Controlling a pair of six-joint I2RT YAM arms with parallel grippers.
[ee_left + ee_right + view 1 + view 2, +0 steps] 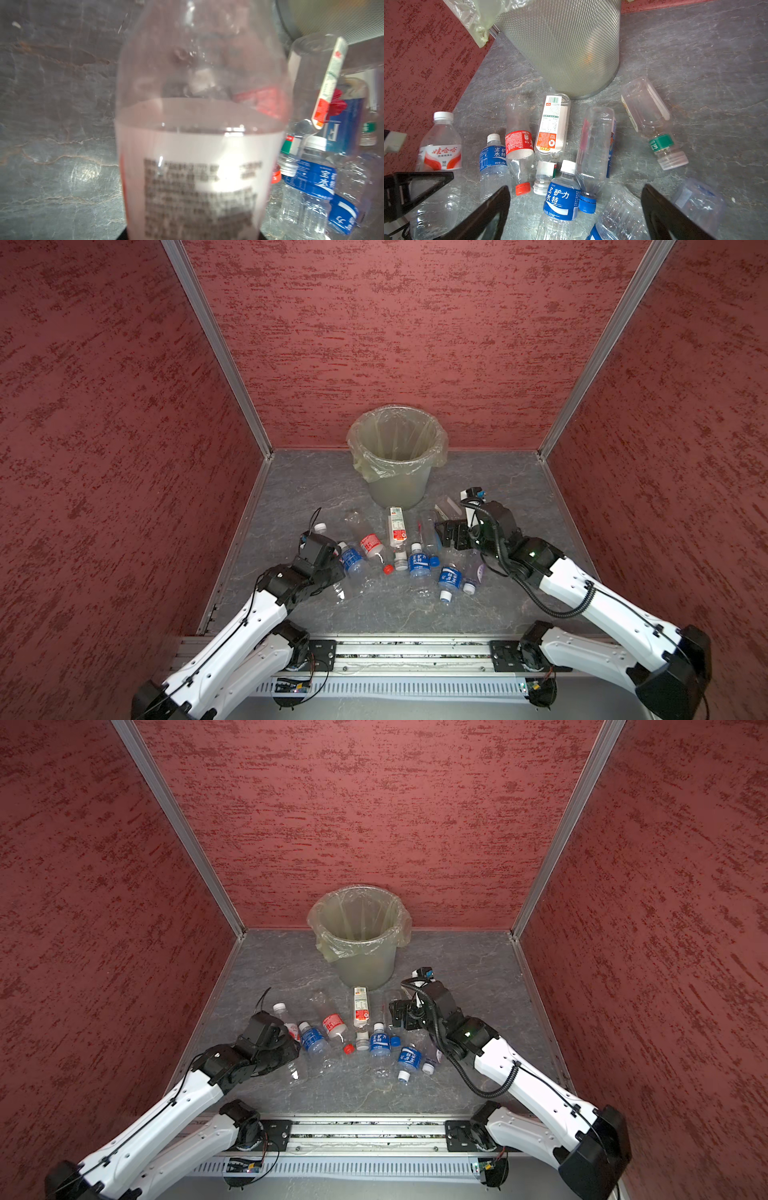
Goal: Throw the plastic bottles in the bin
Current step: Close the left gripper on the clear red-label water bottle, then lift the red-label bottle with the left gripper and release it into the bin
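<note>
Left hand (291, 1043) around clear bottle (199, 128)

Bin (397, 489) stands on the table (291, 489) at the back wall (395, 344), ahead of both my grippers. One bottle (199, 135) sits between my left gripper's (332, 566) closed jaws, cap end toward the back. Bottle heap (399, 547) lies on the table right of those jaws, before the bin. My right gripper (576, 188), jaws spread, sits at the heap's right edge. Lone bottle (654, 124) lies just beside it on the bin side, apart from the heap.
</note>
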